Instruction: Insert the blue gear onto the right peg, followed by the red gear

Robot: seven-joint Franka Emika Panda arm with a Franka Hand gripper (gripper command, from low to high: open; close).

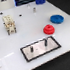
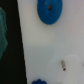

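Observation:
In the exterior view the blue gear (image 1: 56, 18) lies flat on the white table (image 1: 23, 37), toward the exterior view's right. The smaller red gear (image 1: 49, 29) lies just in front of it, a small gap between them. The black-framed grey plate (image 1: 40, 48) sits nearer the front with the right peg (image 1: 46, 42) upright and bare. The arm with my gripper (image 1: 5, 1) is out of the exterior view. The wrist view shows the blue gear with its centre hole.
A beige fixture (image 1: 9, 24) stands on the table at the exterior view's left. A small grey pin (image 1: 34, 9) (image 2: 63, 65) stands near the back. The plate's shorter pin (image 1: 33, 47) is beside the right peg. Blue items (image 1: 40, 0) sit at the far edge.

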